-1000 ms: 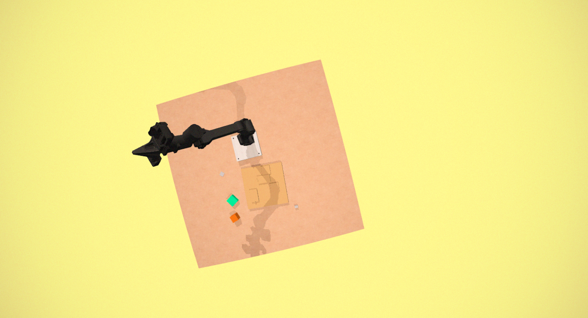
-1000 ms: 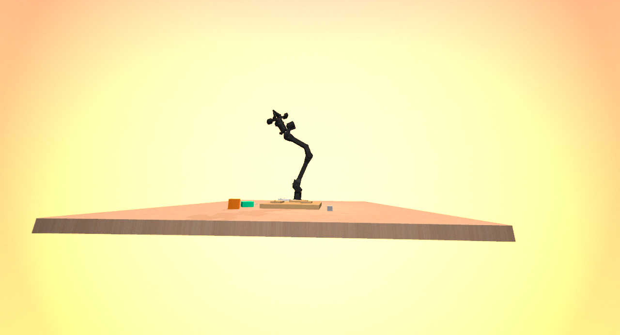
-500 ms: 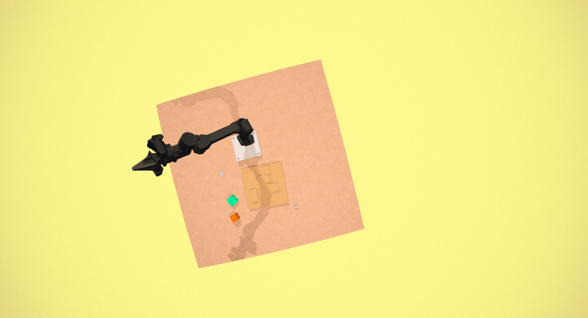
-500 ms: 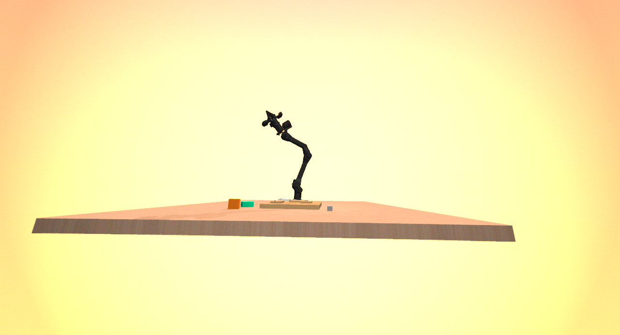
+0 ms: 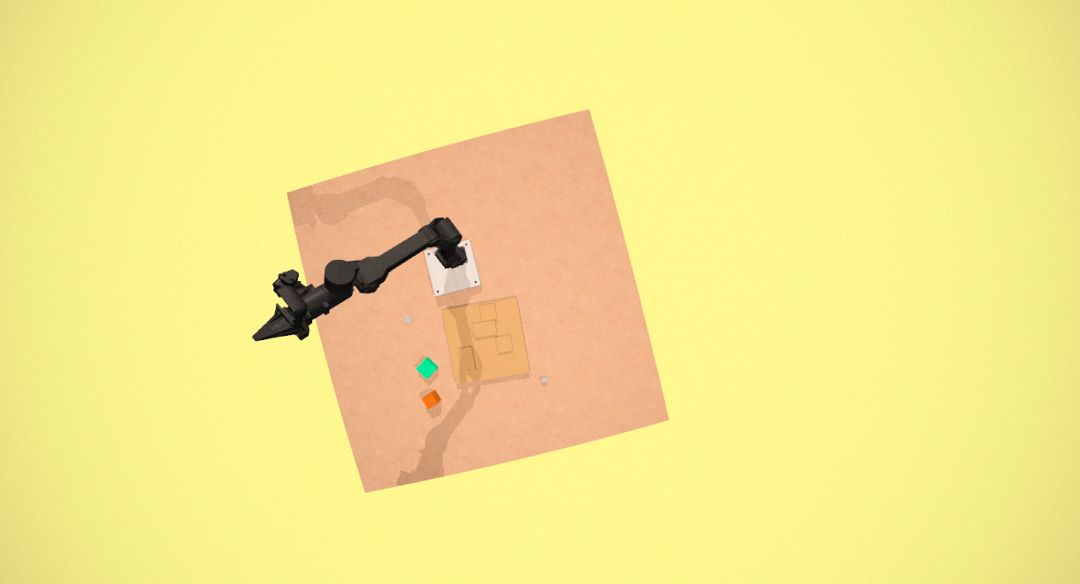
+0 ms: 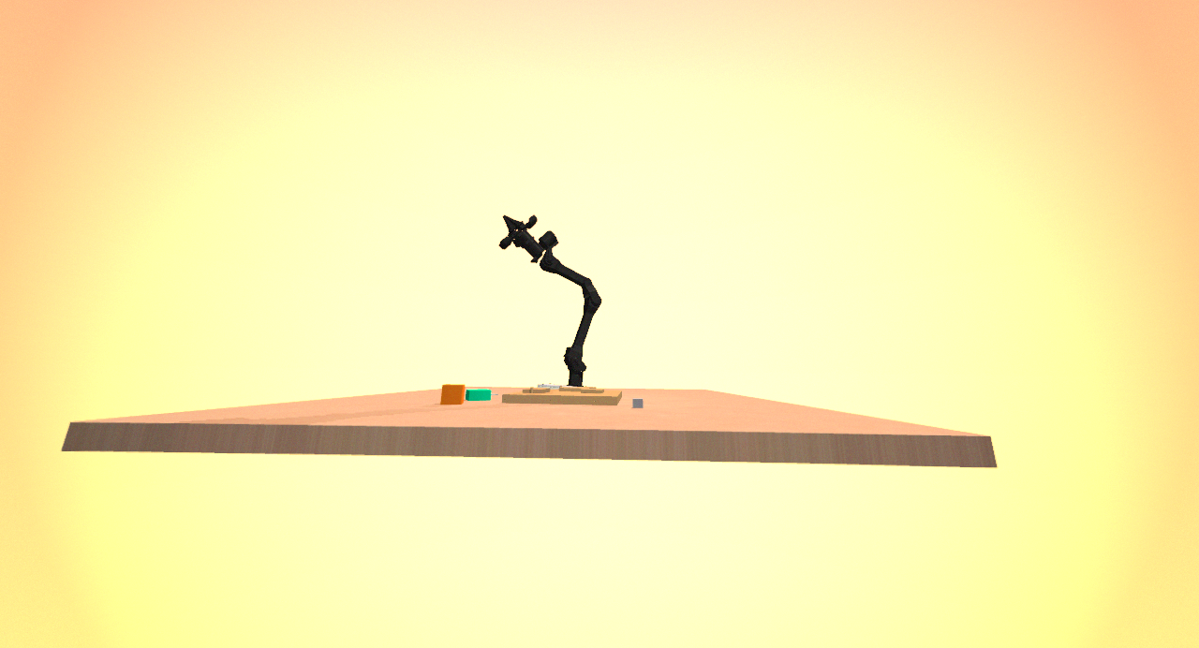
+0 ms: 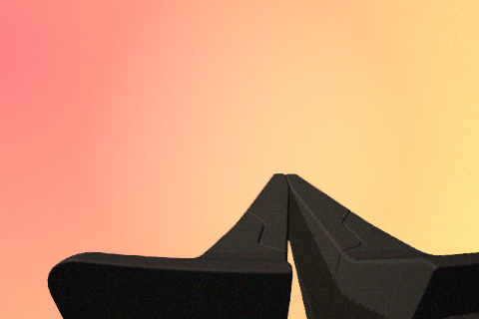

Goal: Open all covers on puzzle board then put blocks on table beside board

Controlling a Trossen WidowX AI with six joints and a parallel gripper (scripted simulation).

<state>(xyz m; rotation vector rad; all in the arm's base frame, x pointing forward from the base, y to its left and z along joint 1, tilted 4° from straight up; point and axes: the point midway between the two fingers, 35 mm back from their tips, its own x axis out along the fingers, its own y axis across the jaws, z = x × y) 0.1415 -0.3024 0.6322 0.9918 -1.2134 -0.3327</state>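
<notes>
The tan puzzle board (image 5: 502,363) (image 6: 561,399) lies on the table, with several flat tan covers on its top. Covers include one (image 5: 484,329) near the middle, one (image 5: 504,344) to its right and one (image 5: 467,359) at the lower left. Board and covers share one colour, so I cannot tell whether wells are uncovered. My gripper (image 5: 256,337) (image 6: 504,217) (image 7: 283,184) is shut and empty, high up and past the table's left edge in the top view. The wrist view shows only the fingers and background.
On the table (image 5: 589,278) (image 6: 754,416), a green block (image 5: 427,367) (image 6: 479,394) and an orange block (image 5: 431,399) (image 6: 452,394) rest left of the board. Small grey cubes (image 5: 407,319) (image 5: 543,379) (image 6: 638,403) lie on either side. The white base plate (image 5: 455,282) adjoins the board's upper end.
</notes>
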